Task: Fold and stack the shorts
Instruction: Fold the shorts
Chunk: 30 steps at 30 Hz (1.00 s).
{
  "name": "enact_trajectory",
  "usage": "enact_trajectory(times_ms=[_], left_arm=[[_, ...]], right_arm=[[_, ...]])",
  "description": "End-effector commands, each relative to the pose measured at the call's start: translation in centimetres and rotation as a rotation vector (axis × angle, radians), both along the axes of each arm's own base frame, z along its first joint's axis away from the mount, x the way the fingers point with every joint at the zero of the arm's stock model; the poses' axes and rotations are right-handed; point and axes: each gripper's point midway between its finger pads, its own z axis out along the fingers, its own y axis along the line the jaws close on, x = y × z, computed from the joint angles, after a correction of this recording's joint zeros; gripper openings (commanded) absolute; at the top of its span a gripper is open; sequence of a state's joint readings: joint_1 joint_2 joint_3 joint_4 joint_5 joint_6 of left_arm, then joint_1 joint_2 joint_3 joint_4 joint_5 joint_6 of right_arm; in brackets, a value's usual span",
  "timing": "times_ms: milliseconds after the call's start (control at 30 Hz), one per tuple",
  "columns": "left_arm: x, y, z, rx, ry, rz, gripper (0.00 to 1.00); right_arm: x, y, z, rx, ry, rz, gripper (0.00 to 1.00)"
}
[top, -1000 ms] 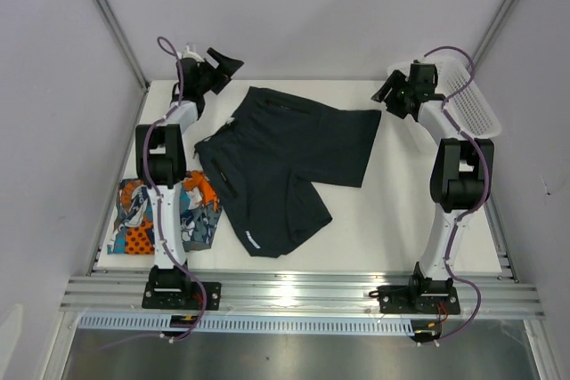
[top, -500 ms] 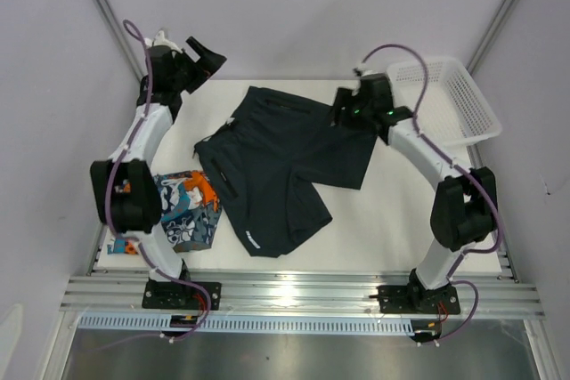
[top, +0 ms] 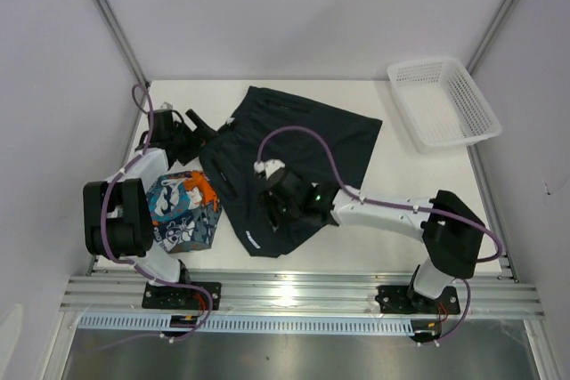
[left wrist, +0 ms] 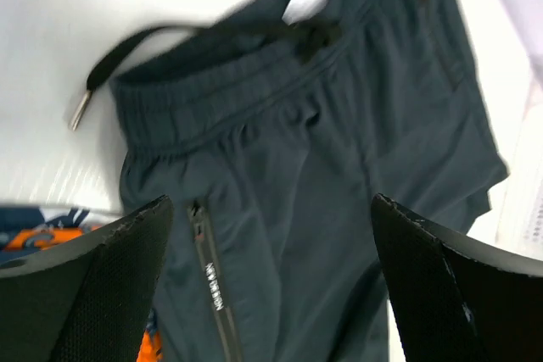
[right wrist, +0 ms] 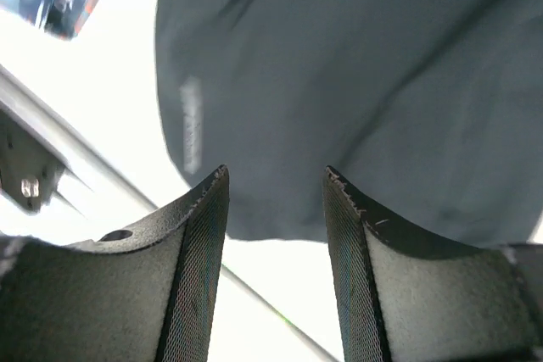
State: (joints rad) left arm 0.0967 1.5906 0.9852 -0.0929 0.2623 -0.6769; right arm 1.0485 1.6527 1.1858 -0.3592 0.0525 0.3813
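Note:
The plain dark shorts (top: 303, 144) lie spread flat mid-table, waistband to the far left. The printed shorts (top: 183, 211) lie folded at the near left. My left gripper (top: 198, 125) is open and empty, low over the dark shorts' waistband side. In the left wrist view (left wrist: 270, 201) its fingers straddle a zip pocket (left wrist: 212, 281), with the drawstring (left wrist: 127, 44) beyond. My right gripper (top: 272, 206) is open and empty over the dark shorts' near leg. In the right wrist view (right wrist: 276, 170) the hem (right wrist: 339, 125) shows between the fingers.
A white mesh basket (top: 445, 100) stands empty at the far right corner. An aluminium rail (top: 294, 291) runs along the near table edge and shows in the right wrist view (right wrist: 51, 125). The printed shorts' corner shows in the left wrist view (left wrist: 25, 239).
Both arms swung in from the far corners. The left gripper dropped to the dark shorts' waistband side. The right gripper crossed from the basket to the shorts' near leg.

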Motion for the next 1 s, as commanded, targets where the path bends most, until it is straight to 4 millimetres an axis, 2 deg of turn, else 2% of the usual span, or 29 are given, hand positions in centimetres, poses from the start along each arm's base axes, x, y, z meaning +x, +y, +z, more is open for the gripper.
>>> enact_trajectory(times_ms=[0,100,133,167,233,267,333,500,600,700,733,800,833,900,933,967], left_arm=[[0.2,0.0,1.0,0.024,-0.077,-0.027,0.99],[-0.7,-0.1,-0.2,0.019,-0.057,-0.030,0.99],[-0.1,0.1,0.2,0.022,-0.094,-0.025,0.99],[-0.1,-0.1,0.1,0.015,-0.097,-0.031,0.99],[-0.3,-0.3,-0.6,0.004,-0.088,-0.041,0.99],[-0.1,-0.3,-0.9,0.001,-0.084,-0.047,0.99],[0.1,-0.3,-1.3,0.003,-0.081,-0.049,0.98],[1.0,0.1,-2.3,0.002,-0.080,-0.042,0.95],[1.4,0.3,-2.9,0.001,-0.073,-0.040,0.91],[1.8,0.3,-3.1,-0.004,-0.079,-0.041,0.87],[1.8,0.3,-3.2,-0.007,-0.080,-0.041,0.86],[1.8,0.4,-3.1,-0.007,-0.086,-0.038,0.82],[1.9,0.4,-3.1,-0.008,-0.090,-0.038,0.81],[2.1,0.5,-2.6,-0.003,-0.104,-0.036,0.78],[2.0,0.6,-2.7,-0.003,-0.102,-0.033,0.77],[2.2,0.6,-2.3,-0.001,-0.113,-0.033,0.77]], right_arm=[[-3.5,1.4,0.0,-0.022,-0.060,-0.009,0.51],[-6.1,2.6,-1.1,-0.055,-0.068,0.030,0.51],[-6.4,3.0,-1.4,-0.060,-0.070,0.037,0.51],[-6.8,3.3,-2.3,-0.082,-0.067,0.045,0.51],[-7.6,4.4,-2.4,-0.096,-0.079,0.064,0.51],[-7.6,4.6,-3.6,-0.133,-0.088,0.066,0.51],[-7.7,5.2,-3.9,-0.166,-0.112,0.077,0.51],[-7.4,5.6,-7.0,-0.252,-0.124,0.085,0.50],[-7.2,5.6,-7.7,-0.286,-0.130,0.091,0.48],[-7.2,5.5,-7.9,-0.301,-0.134,0.105,0.38],[-7.0,5.2,-7.9,-0.317,-0.142,0.100,0.27],[-6.6,5.0,-7.4,-0.336,-0.152,0.114,0.14],[-6.7,5.1,-7.0,-0.328,-0.145,0.127,0.02],[-6.0,5.6,-5.2,-0.262,-0.117,0.157,0.00],[-6.9,6.2,-4.6,-0.204,-0.041,0.214,0.00],[-6.7,6.4,-3.3,-0.153,-0.011,0.230,0.00]])
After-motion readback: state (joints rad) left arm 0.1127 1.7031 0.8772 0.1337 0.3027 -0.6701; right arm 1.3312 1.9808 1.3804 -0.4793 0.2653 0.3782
